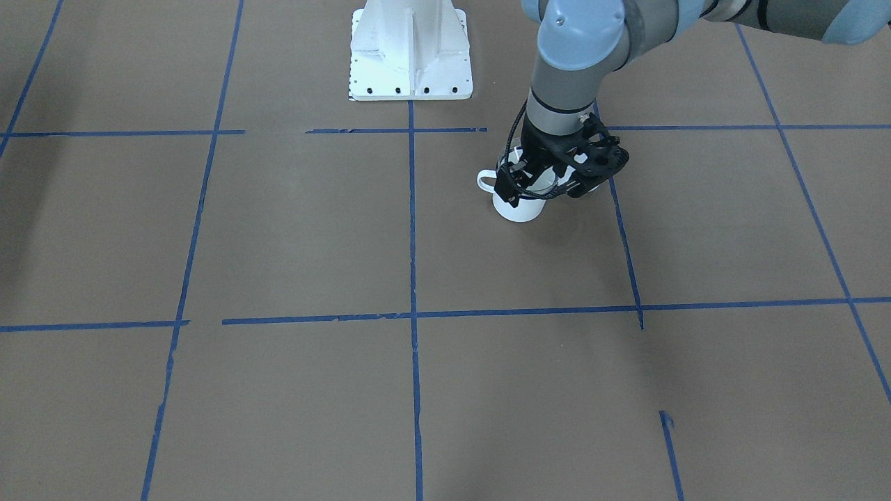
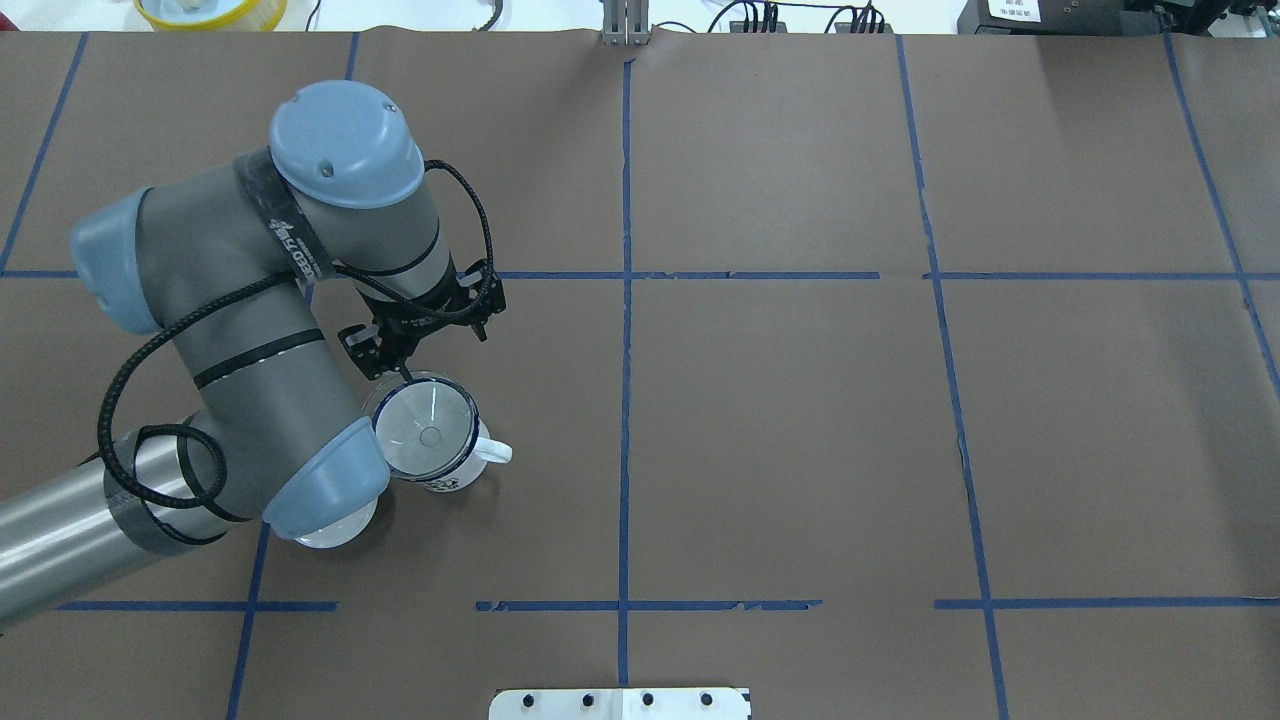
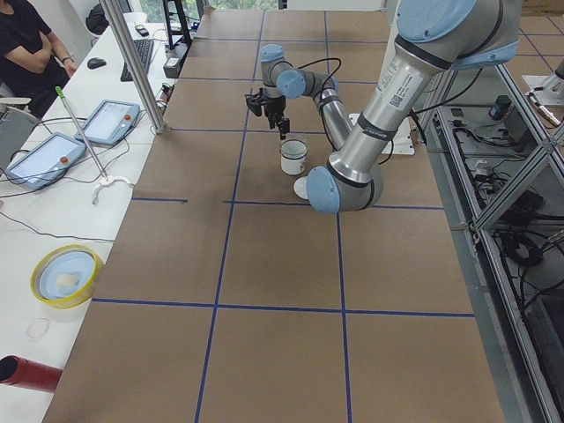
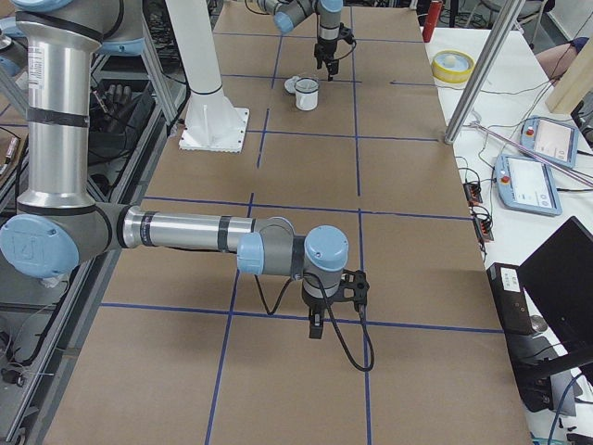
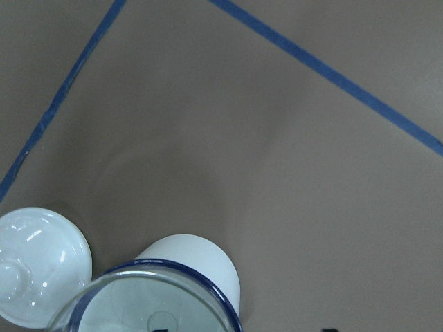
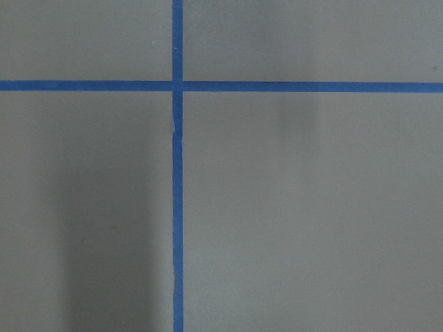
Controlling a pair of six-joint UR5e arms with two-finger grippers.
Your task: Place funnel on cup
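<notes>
1. Overhead exterior: fixed behind the robot, facing forward and down, far enough back to take in most of the surface (image 2: pixel 800 420).
2. Front-facing: set across the surface, facing the robot's white base (image 1: pixel 411 56) and looking steeply down. It shares the cup (image 1: pixel 518 209) and the blue tape grid (image 1: pixel 412 243) with the overhead view.
3. Exterior left and right: set high at opposite ends, looking along the surface. Both show the cup, which is small and distant from the right end.
4. Left wrist: very near, looking down past the cup's rim to a white lid (image 5: pixel 38 266).
5. Right wrist: near, looking straight down on one crossing of the blue tape grid.
</notes>
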